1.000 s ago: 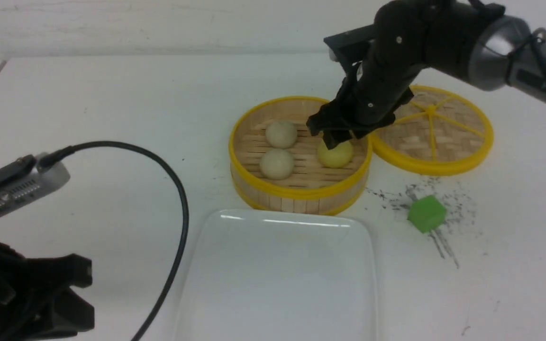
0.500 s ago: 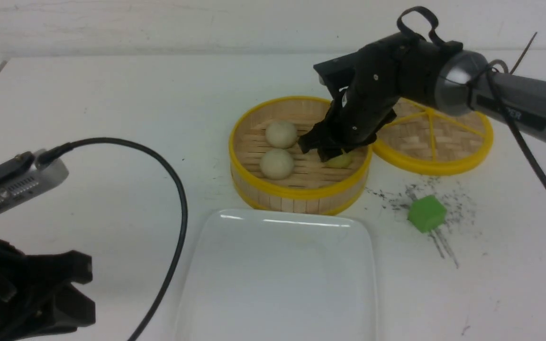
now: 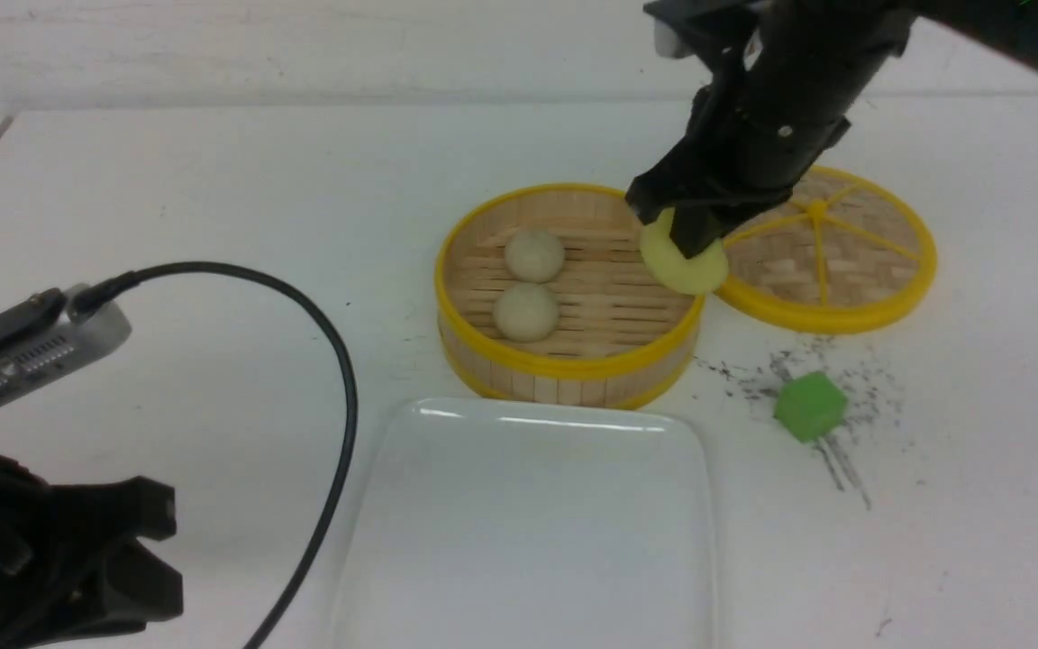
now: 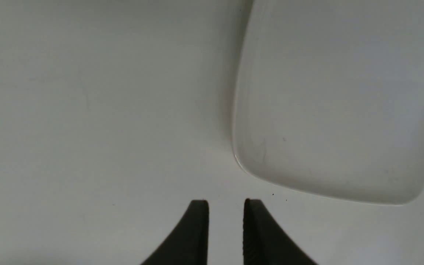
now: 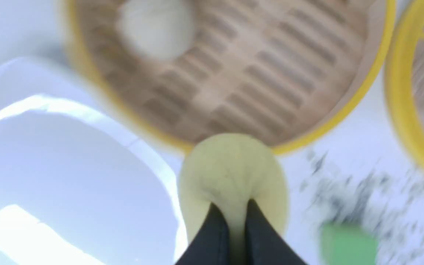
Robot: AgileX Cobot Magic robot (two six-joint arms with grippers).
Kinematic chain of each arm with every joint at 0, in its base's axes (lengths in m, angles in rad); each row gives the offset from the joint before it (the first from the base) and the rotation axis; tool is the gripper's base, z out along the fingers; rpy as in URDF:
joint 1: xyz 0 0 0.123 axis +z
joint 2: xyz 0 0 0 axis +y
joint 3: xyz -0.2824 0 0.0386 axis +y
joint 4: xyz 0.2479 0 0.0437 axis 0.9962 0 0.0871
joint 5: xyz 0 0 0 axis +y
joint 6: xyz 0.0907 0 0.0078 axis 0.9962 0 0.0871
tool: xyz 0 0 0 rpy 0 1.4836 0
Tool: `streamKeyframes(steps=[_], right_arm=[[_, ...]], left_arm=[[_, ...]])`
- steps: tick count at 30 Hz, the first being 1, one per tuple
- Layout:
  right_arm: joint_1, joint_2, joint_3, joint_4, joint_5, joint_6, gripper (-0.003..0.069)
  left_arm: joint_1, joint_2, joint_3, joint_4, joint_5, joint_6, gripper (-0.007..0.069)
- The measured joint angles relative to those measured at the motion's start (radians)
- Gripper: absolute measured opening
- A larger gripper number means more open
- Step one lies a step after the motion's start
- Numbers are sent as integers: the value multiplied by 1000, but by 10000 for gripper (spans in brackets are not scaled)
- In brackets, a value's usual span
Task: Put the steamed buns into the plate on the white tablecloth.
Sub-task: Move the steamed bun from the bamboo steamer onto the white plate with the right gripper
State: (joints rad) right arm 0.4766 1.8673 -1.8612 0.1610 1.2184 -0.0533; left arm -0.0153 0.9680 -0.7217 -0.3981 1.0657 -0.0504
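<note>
Tablecloth (image 3: 168, 180), white and specked, covers the whole table in the front view. A round bamboo steamer basket (image 3: 564, 368) with a yellow rim stands mid-table. Two beige buns (image 3: 534, 255) sit one behind the other on the left half of its slatted floor, touching or nearly so. The right gripper (image 3: 695, 242) reaches down from the upper right with its jaws pinched on the pale yellow bun (image 3: 690, 269). That bun hangs clear of the basket floor, in line with the basket's right rim. Just right of the basket lies the woven lid (image 3: 843, 261), its edge at or almost at the basket's side. A green cube (image 3: 810, 406) rests nearer, among dark scuff marks (image 3: 843, 469). The white rectangular plate (image 3: 537, 416) lies just in front of the basket, apart from all three buns. The left arm (image 3: 41, 559) sits low at the near left corner, with a black cable (image 3: 343, 406) looping from it. In the left wrist view the left gripper (image 4: 226, 203) hovers over the tablecloth beside a corner of the plate. Its two fingers (image 4: 197, 232) are slightly parted, and the cloth shows through the narrow gap. In the blurred right wrist view, the right gripper's jaws press deep into the pale yellow bun, denting it. Beyond it show the basket, one beige bun, the plate's corner and the green cube.
</note>
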Motion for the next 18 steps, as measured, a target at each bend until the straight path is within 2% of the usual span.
streamKeyframes(steps=[4, 9, 14, 16, 17, 18], right_arm=[[40, -98, 153, 94, 8, -6, 16], [125, -111, 359, 114, -28, -9, 21], [213, -50, 509, 67, -311, 12, 72], [221, -34, 519, 56, -345, 21, 96], [229, -6, 526, 52, -384, 37, 150], [230, -3, 525, 51, -387, 40, 158]], left_arm=[[0, 0, 0, 1, -1, 0, 178], [0, 0, 0, 1, -5, 0, 180], [0, 0, 0, 2, -42, 0, 181], [0, 0, 0, 2, -49, 0, 181], [0, 0, 0, 2, -56, 0, 182], [0, 0, 0, 2, -56, 0, 182]])
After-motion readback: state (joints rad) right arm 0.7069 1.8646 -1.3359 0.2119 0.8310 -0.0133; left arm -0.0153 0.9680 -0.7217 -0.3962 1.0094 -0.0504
